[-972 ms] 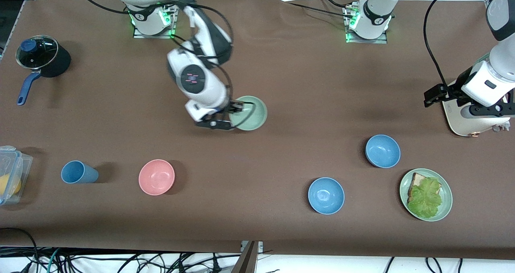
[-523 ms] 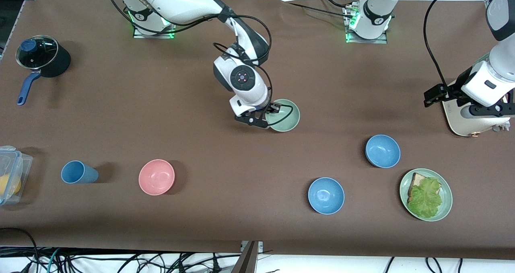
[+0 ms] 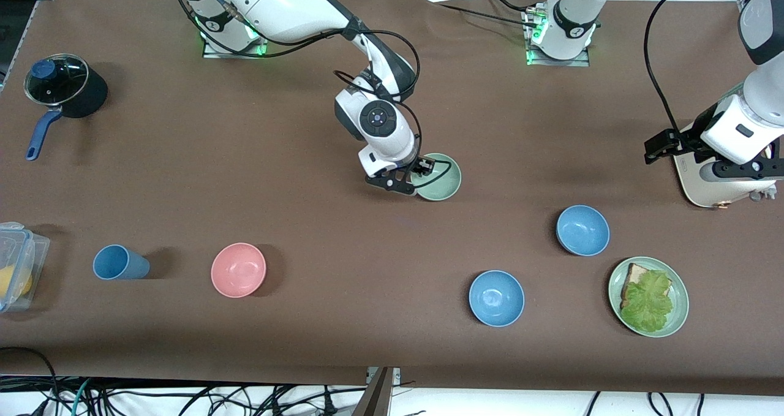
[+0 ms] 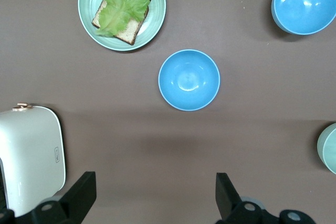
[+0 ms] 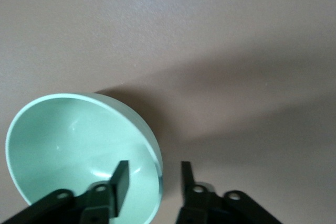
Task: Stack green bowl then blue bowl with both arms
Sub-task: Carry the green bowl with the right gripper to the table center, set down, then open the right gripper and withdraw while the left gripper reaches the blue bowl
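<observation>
The green bowl (image 3: pixel 442 180) sits upright near the table's middle; its edge also shows in the left wrist view (image 4: pixel 329 149). My right gripper (image 3: pixel 419 174) is down at its rim. In the right wrist view the right gripper (image 5: pixel 153 178) straddles the green bowl's (image 5: pixel 68 145) rim, one finger inside and one outside, with a gap on each side. Two blue bowls (image 3: pixel 582 230) (image 3: pixel 497 298) stand nearer the front camera, toward the left arm's end. My left gripper (image 3: pixel 660 146) (image 4: pixel 152 203) hangs open and empty over bare table, with a blue bowl (image 4: pixel 189 80) in its view.
A green plate with toast and lettuce (image 3: pixel 678 318) lies beside the blue bowls. A white appliance (image 3: pixel 710 189) stands under the left arm. A pink bowl (image 3: pixel 238 269), blue cup (image 3: pixel 119 262), plastic box (image 3: pixel 15 263) and black pot (image 3: pixel 67 88) are toward the right arm's end.
My right arm carried the green bowl from near its own side to the table's middle and lowered it. Its fingers now stand off the rim. The left arm waits unmoved.
</observation>
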